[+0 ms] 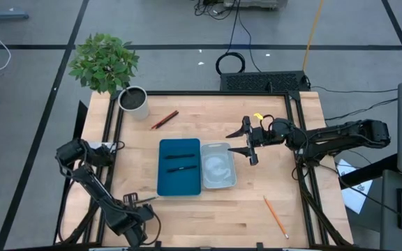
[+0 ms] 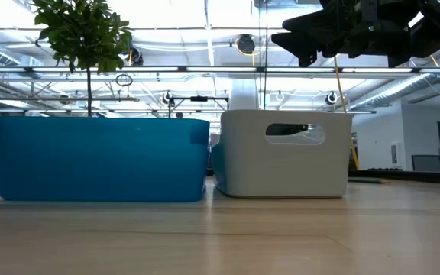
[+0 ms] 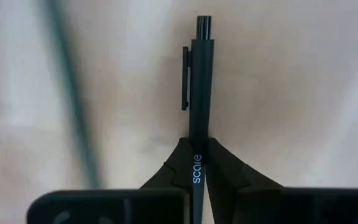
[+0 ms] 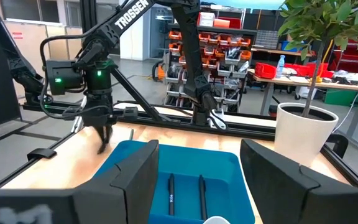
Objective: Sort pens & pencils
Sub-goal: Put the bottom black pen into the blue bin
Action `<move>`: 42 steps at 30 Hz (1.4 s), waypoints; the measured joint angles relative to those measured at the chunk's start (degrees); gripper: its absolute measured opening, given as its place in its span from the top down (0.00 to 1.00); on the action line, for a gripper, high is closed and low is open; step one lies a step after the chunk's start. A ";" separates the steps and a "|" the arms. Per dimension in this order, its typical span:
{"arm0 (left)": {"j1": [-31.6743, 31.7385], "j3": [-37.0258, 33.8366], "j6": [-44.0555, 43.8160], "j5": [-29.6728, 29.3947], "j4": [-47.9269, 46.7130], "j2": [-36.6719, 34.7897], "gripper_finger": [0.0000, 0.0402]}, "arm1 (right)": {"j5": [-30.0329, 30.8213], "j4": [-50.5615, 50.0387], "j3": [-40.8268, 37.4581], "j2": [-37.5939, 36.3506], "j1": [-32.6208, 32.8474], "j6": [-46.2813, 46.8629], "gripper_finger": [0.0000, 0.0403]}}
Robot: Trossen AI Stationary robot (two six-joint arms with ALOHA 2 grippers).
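Note:
My left gripper (image 1: 139, 201) is at the near-left of the table, pointing down, shut on a black pen (image 3: 199, 74). A grey-green pencil (image 3: 73, 99) lies blurred beside it on the wood. Two more black pens (image 1: 180, 162) lie in the blue tray (image 1: 163, 183); they also show in the right wrist view (image 4: 171, 194). My right gripper (image 1: 248, 143) hovers open just right of the white bin (image 1: 218, 183), high above the table in the low view (image 2: 312, 38). A red and a dark pencil (image 1: 164, 120) lie near the far edge, and an orange pencil (image 1: 276, 216) near the right. My left gripper pinches the black pen's barrel (image 3: 197, 163) between its two fingers (image 3: 225, 168), at the printed part below the clip. The fingers come from above, pointing down, and lie across the pen. The clicker end (image 3: 204, 25) sticks out past them. Whether the pen is off the table does not show.
A potted plant (image 1: 132, 101) stands at the far-left corner. The blue tray (image 2: 98, 156) and white bin (image 2: 281, 164) sit side by side mid-table. Bare wood lies in front of them and on the right side. Black frame rails run along the table edges.

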 joint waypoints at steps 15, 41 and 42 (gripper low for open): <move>8.83 0.64 29.90 -22.50 5.69 -17.37 0.96 | 0.00 -0.02 0.00 0.00 0.00 0.00 0.47; 54.66 -37.27 67.49 -3.37 95.76 -33.23 0.96 | -0.03 -2.93 0.00 0.02 0.12 -2.55 0.47; 54.40 -37.95 66.00 -2.58 96.14 -33.78 0.96 | -0.03 -2.95 0.00 0.02 0.13 -3.11 0.47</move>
